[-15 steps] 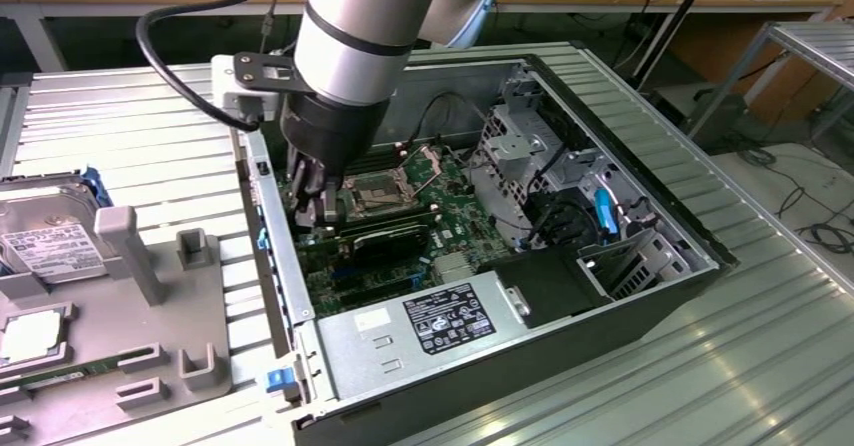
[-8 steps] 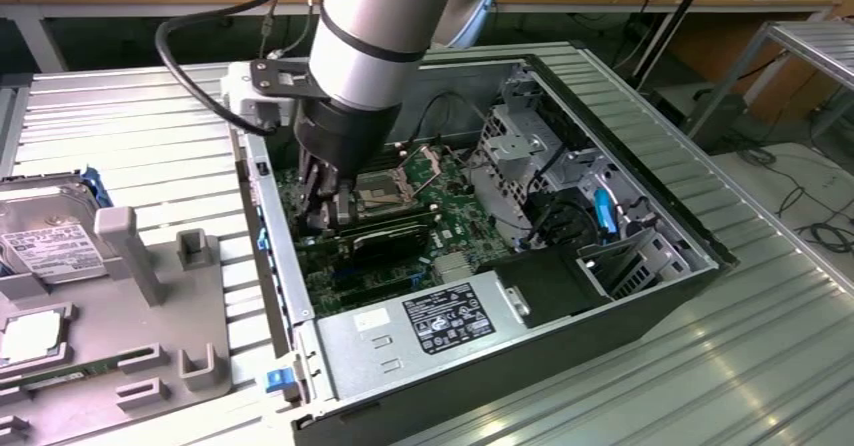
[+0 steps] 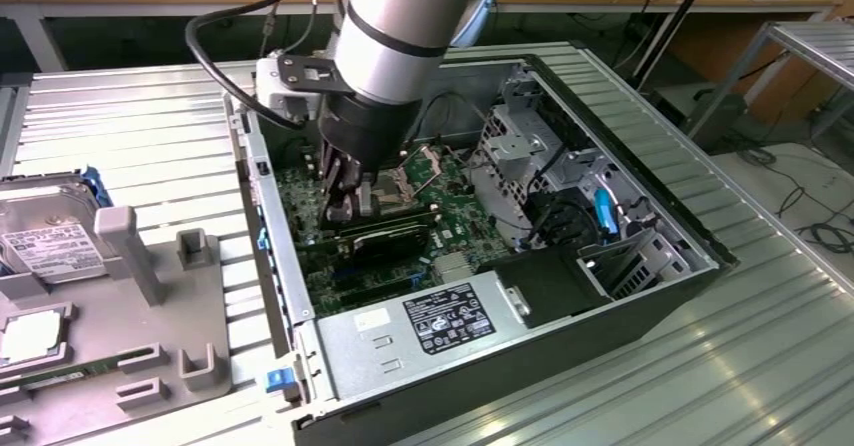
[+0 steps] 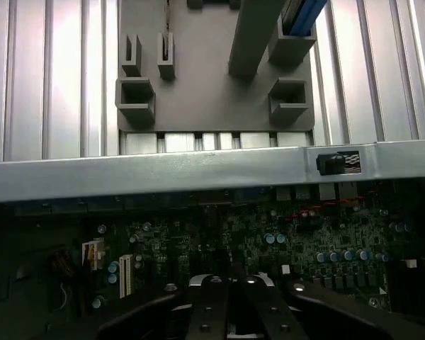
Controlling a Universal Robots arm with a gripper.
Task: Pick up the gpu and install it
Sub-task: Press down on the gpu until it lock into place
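The gripper (image 3: pixel 350 198) is down inside the open computer case (image 3: pixel 641 181), and its fingers (image 4: pixel 211 312) are squeezed shut just over the green board (image 4: pixel 269 241). Right under it and touching it lies the gpu (image 3: pixel 384 231), a flat dark card, but I cannot tell if the fingers hold it. Farther away, past the case wall, a gray tray (image 4: pixel 212 78) sits on the metal table (image 4: pixel 42 71).
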